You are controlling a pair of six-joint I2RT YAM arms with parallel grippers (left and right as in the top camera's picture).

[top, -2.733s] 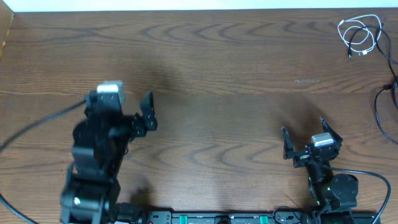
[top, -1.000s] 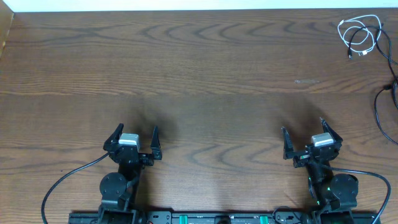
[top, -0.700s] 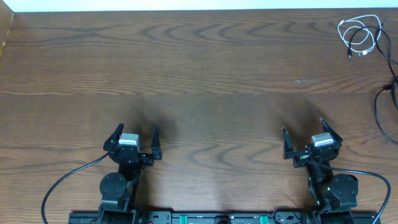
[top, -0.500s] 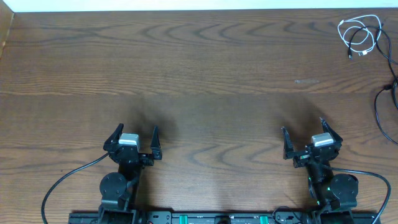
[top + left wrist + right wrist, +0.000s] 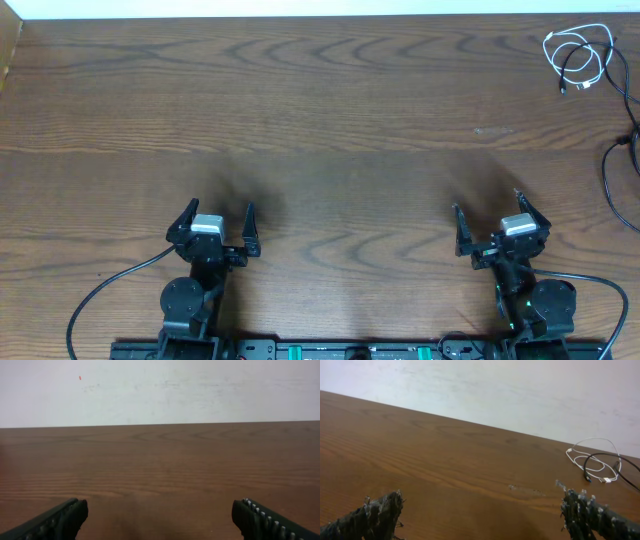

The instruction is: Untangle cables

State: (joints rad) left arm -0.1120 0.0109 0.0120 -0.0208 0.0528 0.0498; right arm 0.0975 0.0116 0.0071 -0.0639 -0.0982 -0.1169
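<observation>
The cables [image 5: 578, 55] lie as a small looped bundle at the far right corner of the table, a white cord and a black cord overlapping. They also show in the right wrist view [image 5: 596, 461], far ahead and to the right. My left gripper [image 5: 216, 215] is open and empty near the front edge at the left; its view [image 5: 160, 515] shows only bare wood between the fingers. My right gripper [image 5: 498, 215] is open and empty near the front edge at the right, far from the cables; bare wood lies between its fingers [image 5: 482, 510].
A thick black wire [image 5: 612, 170] curves along the table's right edge, below the bundle. A white wall [image 5: 160, 390] stands behind the table's far edge. A faint scuff mark [image 5: 492, 130] marks the wood right of centre.
In the oldest frame the left arm stood raised over the left of the table; it has since folded down to its place near the front edge. Nothing has moved in the last second.
</observation>
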